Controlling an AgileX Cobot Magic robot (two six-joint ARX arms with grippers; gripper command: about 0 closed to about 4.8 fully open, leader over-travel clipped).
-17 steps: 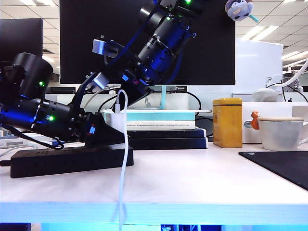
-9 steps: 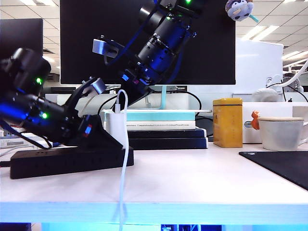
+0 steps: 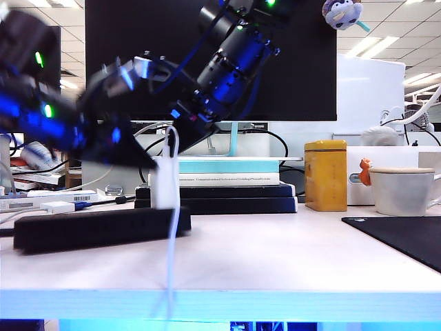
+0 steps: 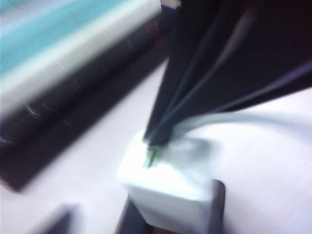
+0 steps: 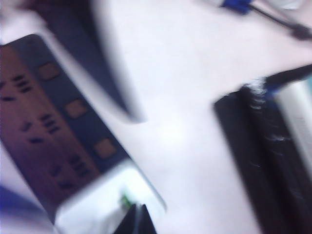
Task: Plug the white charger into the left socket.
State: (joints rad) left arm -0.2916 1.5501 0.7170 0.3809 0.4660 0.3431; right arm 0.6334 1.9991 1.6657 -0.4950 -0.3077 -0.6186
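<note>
The white charger [image 3: 165, 183] stands upright on the right end of the black power strip [image 3: 96, 229]. Its thin cable [image 3: 175, 234] loops up from the top and hangs over the table edge. My right gripper [image 3: 180, 131] reaches down from above, shut on nothing, by the cable where it meets the charger's top [image 5: 112, 204]; its black tips [image 4: 156, 139] touch there. Sockets [image 5: 48, 124] show along the strip; the one under the charger is hidden, and I cannot tell which is the left socket. My left gripper [image 3: 141, 157] hangs blurred, above and left of the charger, apart from it.
A stack of books [image 3: 220, 186] lies right behind the charger. Further right stand a yellow tin [image 3: 325, 176], a white cup [image 3: 405, 190] and a black mat [image 3: 406, 238]. A small white box [image 3: 56, 206] and cables lie behind the strip on the left.
My left arm has lifted up and back to the left, away from the charger it was reaching beside. The right gripper and the charger have stayed in place.
</note>
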